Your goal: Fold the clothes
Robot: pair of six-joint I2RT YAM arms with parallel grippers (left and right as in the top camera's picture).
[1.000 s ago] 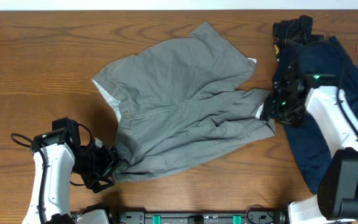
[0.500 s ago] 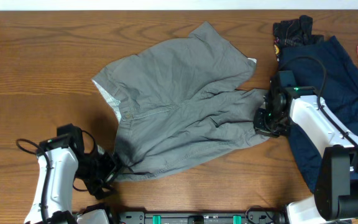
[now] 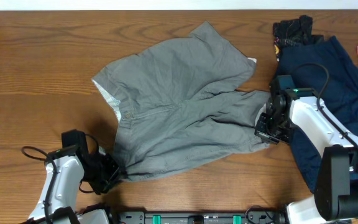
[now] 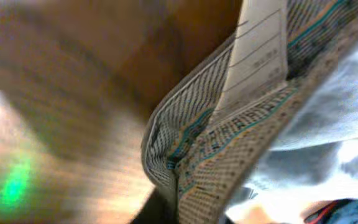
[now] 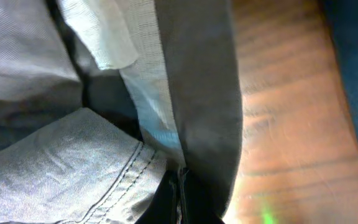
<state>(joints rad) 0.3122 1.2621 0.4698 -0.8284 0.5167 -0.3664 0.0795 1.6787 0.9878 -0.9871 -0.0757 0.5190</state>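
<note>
Pincers first: down at the front edge, the left pincer [image 3: 109,175] is clamped on the waistband corner of the shorts [image 3: 179,112]. Its wrist view shows the patterned lining [image 4: 216,155] and a label [image 4: 257,56] running down into the grip. Further back on the right, the right pincer [image 3: 267,127] is closed on a leg hem [image 5: 197,93]. The shorts lie rumpled on the bench [image 3: 36,62], long axis running across between the two grips, the body fanning toward the far side. Each arm holds one end, so the fold looks set to carry the near leg over the far one. Beyond the right arm sit dark blue garments [image 3: 340,81].
</note>
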